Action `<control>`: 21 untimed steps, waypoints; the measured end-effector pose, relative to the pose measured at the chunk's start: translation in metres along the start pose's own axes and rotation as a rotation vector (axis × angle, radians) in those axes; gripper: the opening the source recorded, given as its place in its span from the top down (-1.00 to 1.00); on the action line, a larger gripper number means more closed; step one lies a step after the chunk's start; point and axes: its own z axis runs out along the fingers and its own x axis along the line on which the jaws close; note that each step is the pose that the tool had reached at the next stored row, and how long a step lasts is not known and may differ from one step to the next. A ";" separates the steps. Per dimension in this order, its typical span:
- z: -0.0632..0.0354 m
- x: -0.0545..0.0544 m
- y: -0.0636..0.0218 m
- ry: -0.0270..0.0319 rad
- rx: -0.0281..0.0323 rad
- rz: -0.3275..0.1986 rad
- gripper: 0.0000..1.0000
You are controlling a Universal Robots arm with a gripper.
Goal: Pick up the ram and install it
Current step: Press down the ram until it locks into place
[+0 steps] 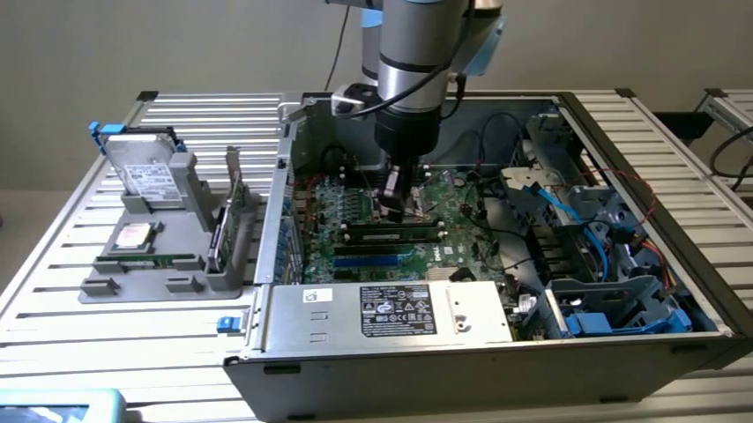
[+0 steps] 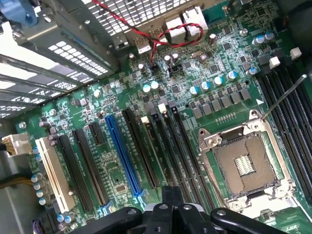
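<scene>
A long dark ram [image 1: 394, 235] with a green lower edge stands in a slot on the green motherboard [image 1: 353, 207] inside the open computer case. My gripper [image 1: 396, 211] hangs just above and behind the ram's middle, shut, with nothing visible between its fingers. I cannot tell whether it touches the stick. In the wrist view the shut gripper [image 2: 170, 191] sits over the long black memory slots [image 2: 168, 141] beside the bare CPU socket [image 2: 246, 163]. A second narrow green stick [image 1: 147, 262] lies flat on the grey fixture at the exterior view's left.
The grey fixture [image 1: 159, 282] also carries a silver hard drive [image 1: 147, 172], a square chip [image 1: 132, 236] and an upright green card [image 1: 229, 211]. The case holds a power supply [image 1: 394, 308], blue and black cables [image 1: 565, 211] and drive cages [image 1: 612, 308]. Slatted table [image 1: 70, 352] surrounds it.
</scene>
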 end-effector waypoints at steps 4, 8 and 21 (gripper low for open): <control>0.0001 0.000 0.0000 0.0007 -0.0043 0.048 0.79; 0.0002 0.000 0.0000 0.0011 -0.0099 0.103 0.79; 0.0005 0.000 0.0000 0.0017 -0.0280 0.280 0.79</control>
